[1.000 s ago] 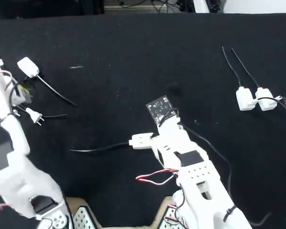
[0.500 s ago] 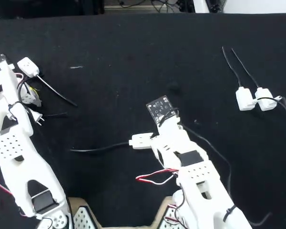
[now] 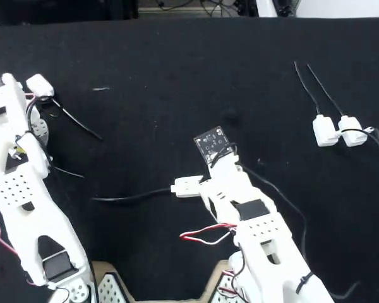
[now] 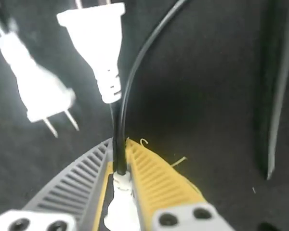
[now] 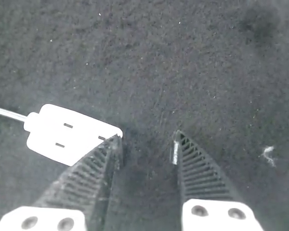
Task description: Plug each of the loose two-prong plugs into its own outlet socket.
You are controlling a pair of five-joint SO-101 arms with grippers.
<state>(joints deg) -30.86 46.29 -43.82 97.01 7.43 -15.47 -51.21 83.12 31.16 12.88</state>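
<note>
Logging from the plugs out: one loose plug [image 4: 94,38] and a second plug [image 4: 36,89] sit close together over the black cloth [image 3: 145,63], well apart from the outlet socket [image 3: 188,186], on the left arm's side. There the left gripper [image 4: 119,143] is pinched nearly closed on a black cord [image 4: 129,86], likely to tow a plug toward the socket. Beside the socket the right gripper [image 5: 147,137] is partly open, empty, one fingertip touching the socket's end, probably to brace it.
</note>
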